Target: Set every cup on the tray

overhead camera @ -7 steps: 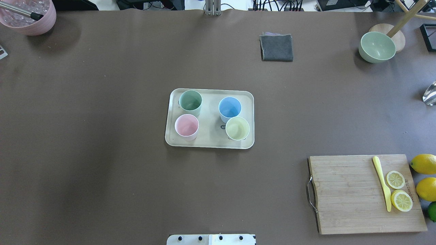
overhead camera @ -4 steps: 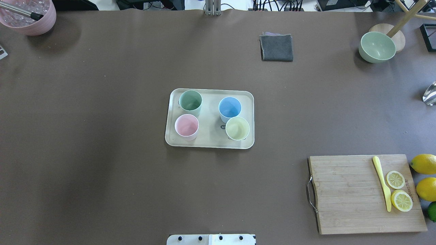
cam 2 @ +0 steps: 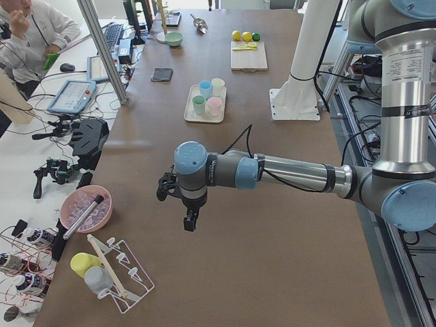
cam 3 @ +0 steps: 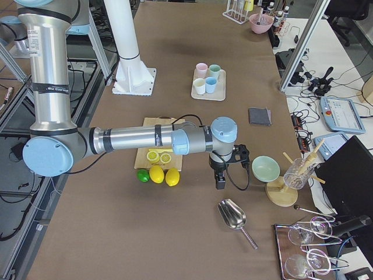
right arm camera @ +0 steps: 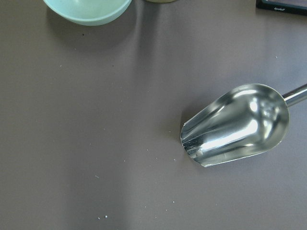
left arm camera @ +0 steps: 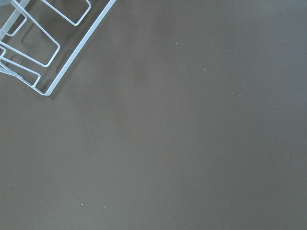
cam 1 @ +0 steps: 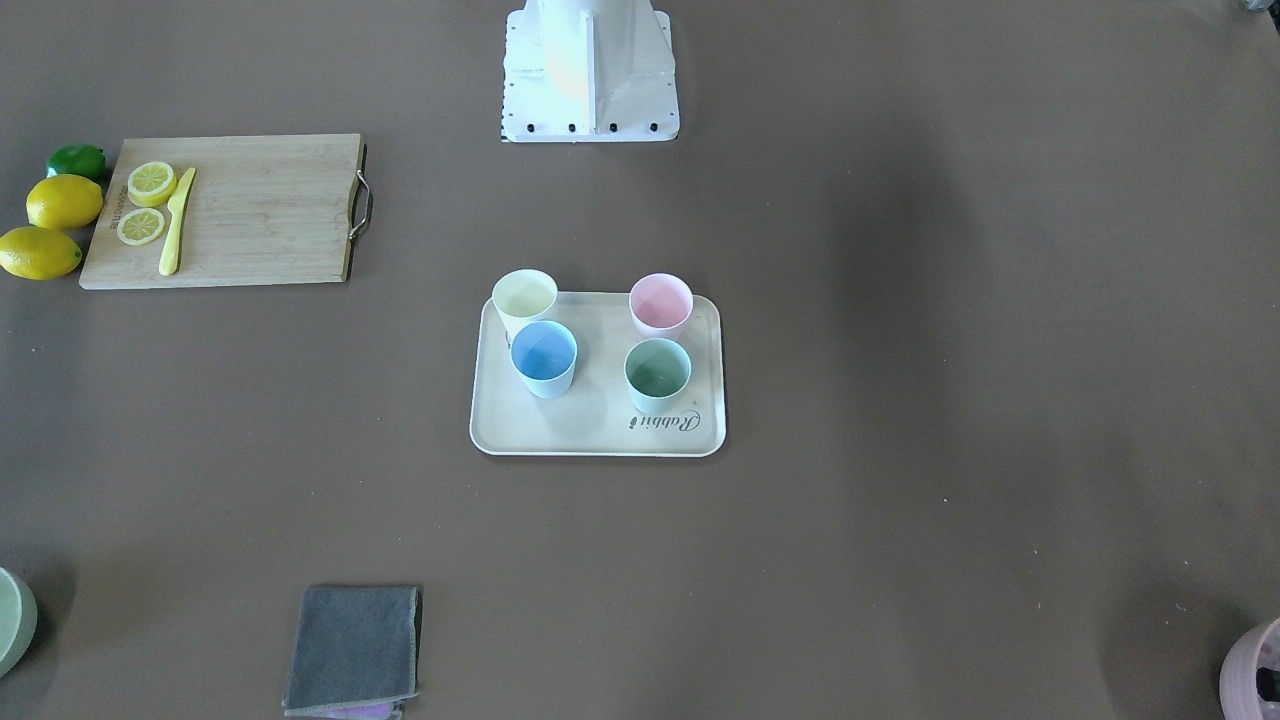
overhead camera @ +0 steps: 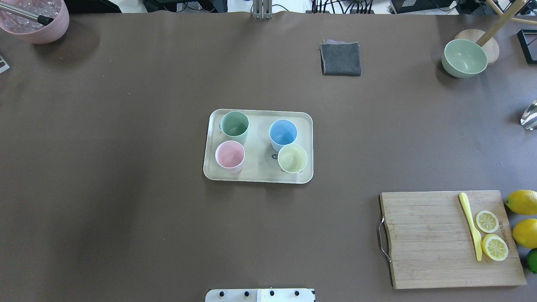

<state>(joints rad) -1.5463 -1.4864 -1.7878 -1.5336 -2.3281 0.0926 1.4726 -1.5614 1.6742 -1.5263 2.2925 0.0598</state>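
The cream tray [overhead camera: 258,167] lies at the table's middle. On it stand four cups upright: mint green [overhead camera: 234,123], light blue [overhead camera: 283,132], pink [overhead camera: 230,154] and pale yellow [overhead camera: 292,158]. The front-facing view shows the tray [cam 1: 600,430] with the same cups. My left gripper [cam 2: 189,221] hangs over bare table far from the tray, near a pink pot; I cannot tell if it is open. My right gripper [cam 3: 220,182] hangs at the table's other end, beside the green bowl; I cannot tell if it is open. Neither gripper shows in the overhead or front-facing view.
A wooden cutting board [overhead camera: 432,239] with lemon slices and a yellow knife lies front right, whole lemons beside it. A grey cloth [overhead camera: 340,58], a green bowl [overhead camera: 465,56] and a pink pot [overhead camera: 35,19] sit at the back. A metal scoop [right arm camera: 235,125] lies under my right wrist, a wire rack [left arm camera: 48,43] under my left.
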